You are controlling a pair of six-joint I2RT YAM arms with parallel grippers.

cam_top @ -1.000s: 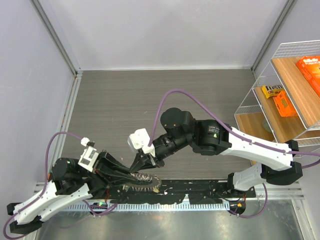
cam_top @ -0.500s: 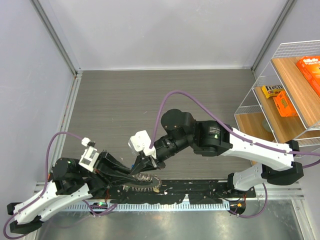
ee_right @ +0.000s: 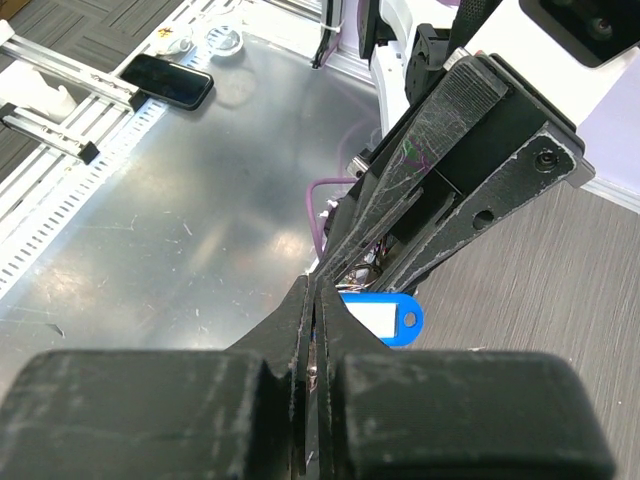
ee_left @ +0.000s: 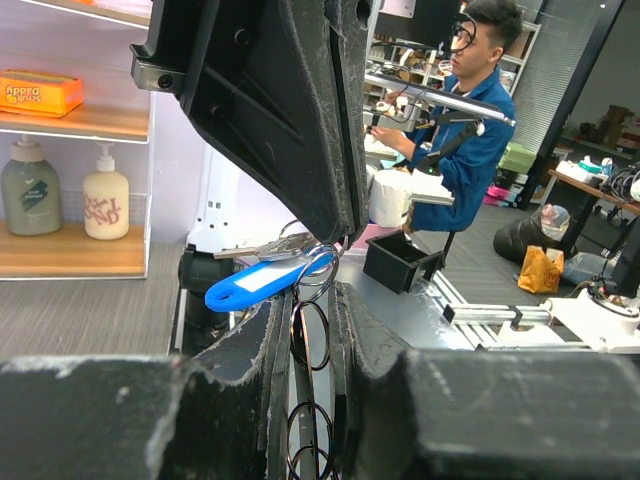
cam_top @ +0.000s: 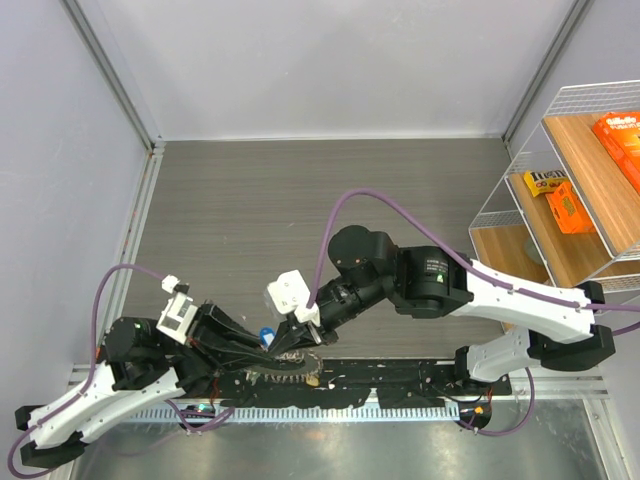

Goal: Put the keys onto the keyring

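My left gripper (cam_top: 258, 352) is shut on the keyring (cam_top: 286, 374), a silvery toothed ring held on edge near the table's front rail. In the left wrist view its thin rim (ee_left: 300, 385) runs between the left gripper's (ee_left: 308, 300) pads, with small split rings hanging off it. My right gripper (cam_top: 297, 340) is shut on a silver key (ee_left: 268, 247) with a blue plastic tag (ee_left: 260, 283), held right at the left fingertips. One small split ring (ee_left: 322, 270) links tag and key. In the right wrist view the blue tag (ee_right: 386, 316) pokes out beside the shut right gripper (ee_right: 312, 290).
A wire shelf (cam_top: 560, 190) with orange boxes stands at the right. A black rail (cam_top: 400, 378) runs along the table's near edge under both grippers. The two arms' fingers cross closely. A phone (ee_right: 165, 82) lies on the metal bench beyond the table.
My right gripper has shifted slightly right and toward the front rail, by the left fingertips, and the blue tag now shows from above. The left arm has stayed still.
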